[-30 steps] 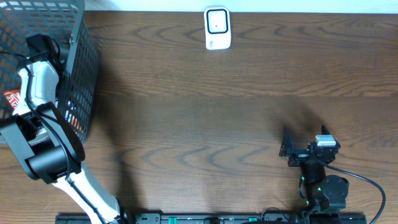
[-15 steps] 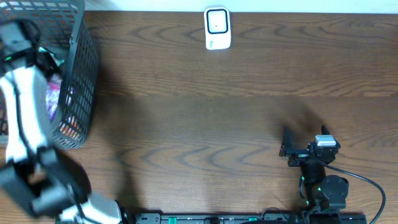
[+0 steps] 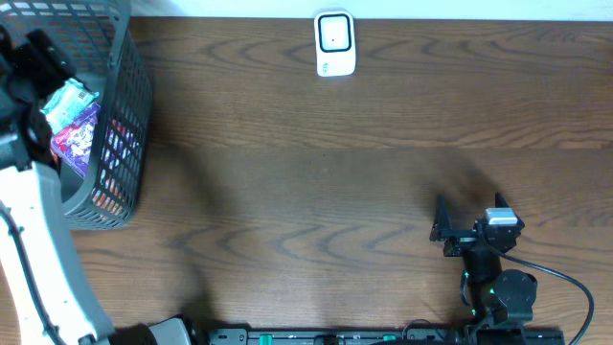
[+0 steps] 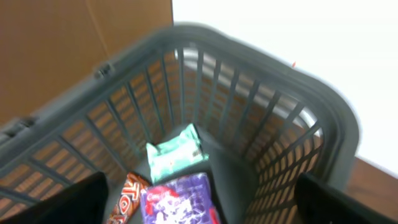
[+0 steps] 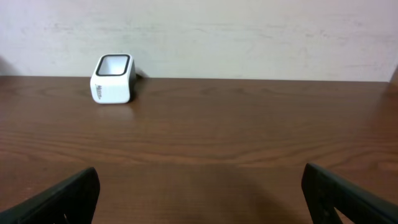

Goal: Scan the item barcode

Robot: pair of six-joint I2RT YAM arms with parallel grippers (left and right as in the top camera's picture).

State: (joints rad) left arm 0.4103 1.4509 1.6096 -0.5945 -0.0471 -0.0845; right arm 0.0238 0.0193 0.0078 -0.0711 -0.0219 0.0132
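A dark mesh basket (image 3: 132, 86) stands at the table's far left. Inside it lie a purple packet (image 3: 75, 137), a green packet (image 3: 69, 98) and an orange-red bar (image 4: 124, 198). My left gripper (image 3: 36, 67) hovers over the basket, open and holding nothing. In the left wrist view its fingers (image 4: 68, 202) stand wide on either side of the purple packet (image 4: 177, 202), above it, with the green packet (image 4: 176, 152) further in. The white scanner (image 3: 334, 43) sits at the far edge, also in the right wrist view (image 5: 112, 78). My right gripper (image 3: 460, 230) rests open near the front right.
The basket's rim (image 4: 249, 46) curves round the packets, with a white wall behind it. Bare brown table lies between the basket, the scanner and the right arm (image 3: 498, 287). The right gripper's fingers (image 5: 62, 199) frame only wood.
The left arm has swung from inside the basket toward the far left, and its gripper has gone from shut to open. The purple and green packets now show in the basket. The right arm has not moved.
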